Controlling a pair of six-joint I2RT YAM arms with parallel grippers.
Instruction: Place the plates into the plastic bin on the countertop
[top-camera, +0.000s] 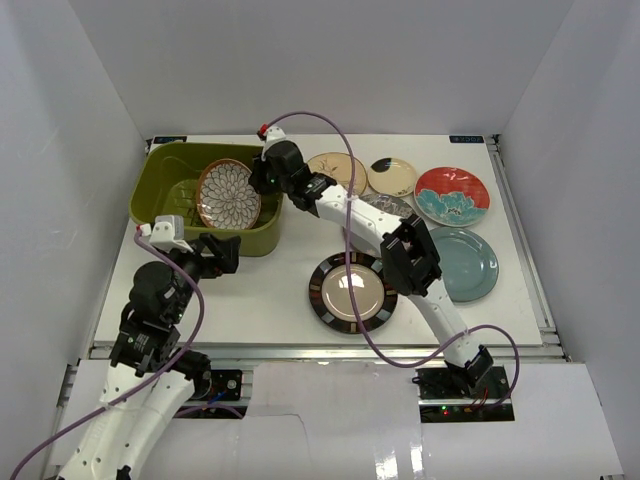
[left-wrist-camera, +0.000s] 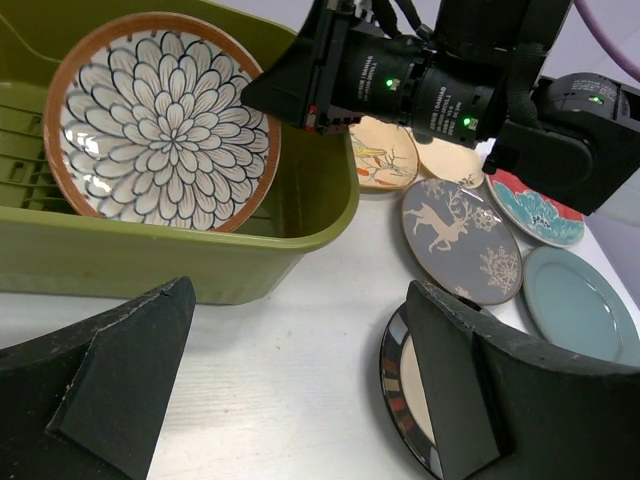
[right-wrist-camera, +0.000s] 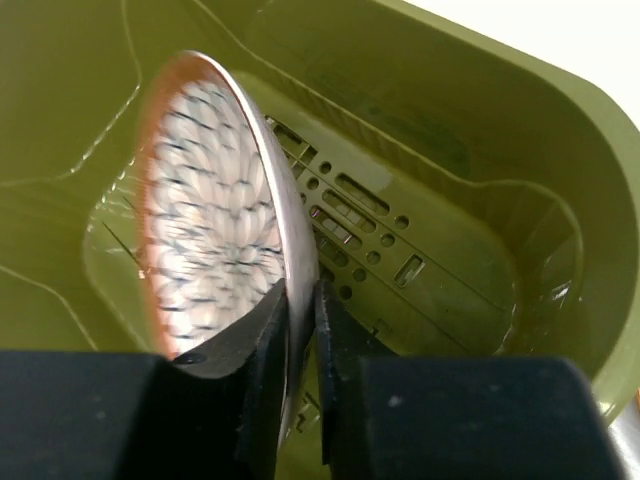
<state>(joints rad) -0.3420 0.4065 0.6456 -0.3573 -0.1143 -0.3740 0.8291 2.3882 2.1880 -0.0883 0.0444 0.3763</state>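
Right tool (right-wrist-camera: 300, 312) reaching into the green bin (top-camera: 160, 160), which sits at the left rear of the tabletop (top-camera: 270, 290). Its 2 fingers are drawn close on either side of the rim of the floral plate (top-camera: 228, 193), pinching it. This plate stands on edge, tilted, inside the bin above the slotted floor. Left tool (left-wrist-camera: 298, 288) is spread wide with nothing between its fingers, hovering above the tabletop just in front of the bin's near wall. 6 plates lie flat on the tabletop to the right of the bin: the dark-rimmed plate (top-camera: 352, 291) nearest the arm bases; the pale blue plate (top-camera: 465, 263) to its right; the red and teal plate (top-camera: 452, 195) behind that; the bird plate (top-camera: 338, 168) and the small cream plate (top-camera: 393, 176) along the back; and the deer plate (left-wrist-camera: 460, 240) just in front of these 2, partly hidden under the right arm in the top view.
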